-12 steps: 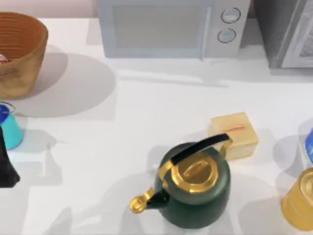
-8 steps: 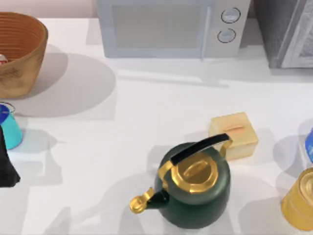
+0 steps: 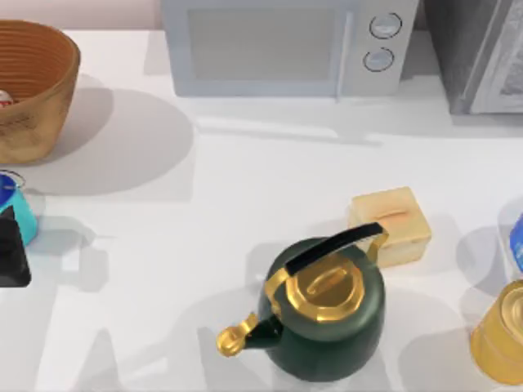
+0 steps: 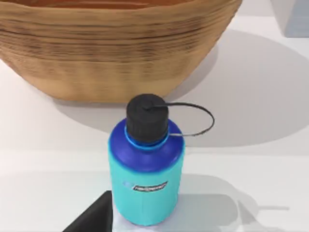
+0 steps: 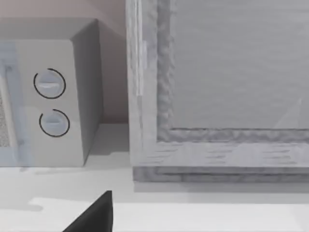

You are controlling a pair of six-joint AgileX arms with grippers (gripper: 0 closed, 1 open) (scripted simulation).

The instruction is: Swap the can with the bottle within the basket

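The bottle (image 3: 18,214) is teal with a blue shoulder, a black screw cap and a thin loop strap. It stands upright on the table just in front of the basket (image 3: 37,106), at the far left. The left wrist view shows the bottle (image 4: 145,169) close up below the woven basket wall (image 4: 116,53). My left gripper (image 3: 11,255) is open right at the bottle's base, one dark finger (image 4: 94,217) beside it. A white-and-red bit of the can (image 3: 4,98) peeks out inside the basket at the view's edge. My right gripper's finger (image 5: 94,217) shows, open and parked.
A microwave (image 3: 278,45) stands at the back, with a grey appliance (image 3: 482,49) to its right. A dark green kettle (image 3: 327,314) with gold trim sits front centre, a pale yellow block (image 3: 392,224) behind it. A gold-yellow canister (image 3: 502,335) is at the front right.
My left gripper has moved a little toward the back of the table, closing in on the bottle's base. The bottle and basket stay put.
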